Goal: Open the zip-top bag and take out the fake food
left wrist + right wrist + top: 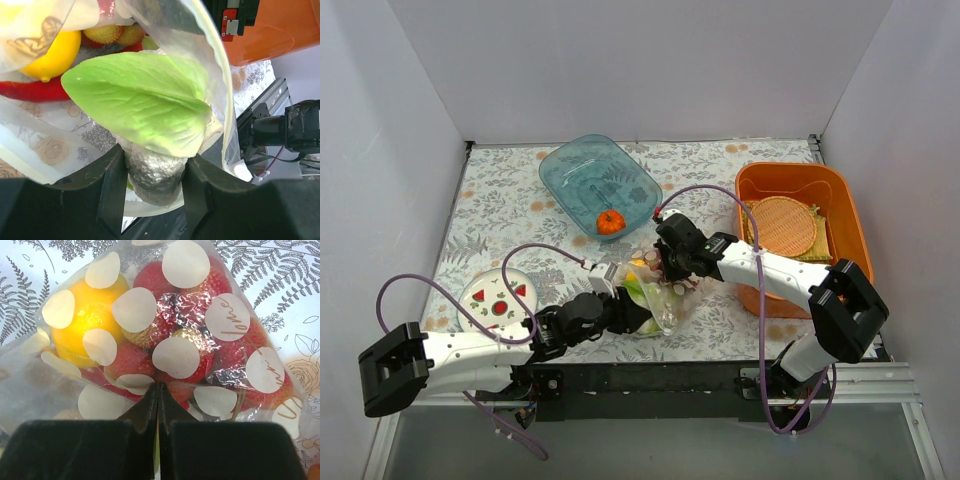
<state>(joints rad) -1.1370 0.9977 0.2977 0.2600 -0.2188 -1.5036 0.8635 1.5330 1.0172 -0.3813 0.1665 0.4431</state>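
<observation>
Left end effector [155, 165] around cauliflower [142, 102]

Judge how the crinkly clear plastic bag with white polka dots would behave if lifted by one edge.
Probably floppy: the crinkly clear polka-dot bag wrinkles and sags around its contents. Likely bottom-heavy, since the yellow toy lemon and red toy pieces bunch together inside. The thin glossy film might slip from the shut right gripper pinching it.
</observation>
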